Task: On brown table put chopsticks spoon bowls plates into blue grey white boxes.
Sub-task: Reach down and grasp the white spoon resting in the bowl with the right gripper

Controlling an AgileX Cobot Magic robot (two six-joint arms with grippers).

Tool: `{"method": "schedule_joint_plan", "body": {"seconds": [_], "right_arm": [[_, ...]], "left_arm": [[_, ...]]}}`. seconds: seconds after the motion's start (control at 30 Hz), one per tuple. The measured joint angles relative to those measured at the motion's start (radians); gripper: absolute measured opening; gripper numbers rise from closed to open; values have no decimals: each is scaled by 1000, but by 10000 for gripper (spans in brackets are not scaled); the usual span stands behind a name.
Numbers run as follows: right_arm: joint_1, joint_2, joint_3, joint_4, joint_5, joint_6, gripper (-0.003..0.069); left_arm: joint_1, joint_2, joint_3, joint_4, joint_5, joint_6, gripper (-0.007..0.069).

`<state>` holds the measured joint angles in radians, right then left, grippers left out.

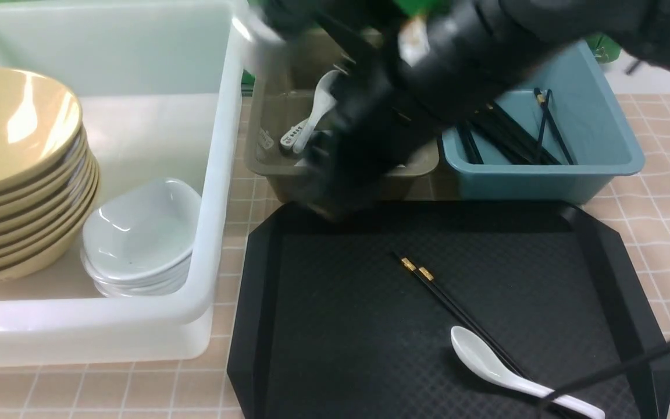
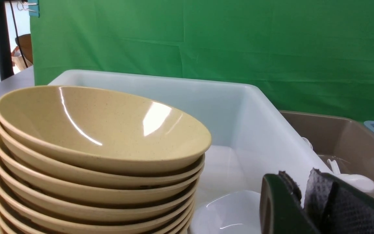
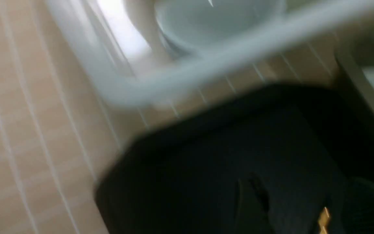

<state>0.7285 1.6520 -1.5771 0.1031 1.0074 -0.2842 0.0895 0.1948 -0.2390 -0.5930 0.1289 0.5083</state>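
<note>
A black pair of chopsticks with gold bands and a white spoon lie on the black tray. My right gripper is a motion-blurred dark shape over the grey box's front edge and the tray's far edge. In the right wrist view the right gripper is dark and blurred, its jaws apart and empty over the tray, a gold chopstick band showing between them. My left gripper is nearly shut beside the stack of yellow bowls in the white box.
The white box holds the yellow bowls and white dishes. The grey box holds white spoons. The blue box holds black chopsticks. A black cable crosses the tray's near right corner.
</note>
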Motion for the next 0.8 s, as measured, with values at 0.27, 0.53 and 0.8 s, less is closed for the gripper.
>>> {"method": "schedule_joint_plan", "body": {"seconds": [0.27,0.53,0.8], "right_arm": [[-86,-25,514,-122,-194,113,407],[-118,46,684,-116,-517,187,381],[-117,56,682,-103,-548,203,145]], "left_arm": [[-4,0,0,0,0,-7,96],[-30,0,2,0,0,-8,96],[-30,0,31,0,-38,-11,96]]}}
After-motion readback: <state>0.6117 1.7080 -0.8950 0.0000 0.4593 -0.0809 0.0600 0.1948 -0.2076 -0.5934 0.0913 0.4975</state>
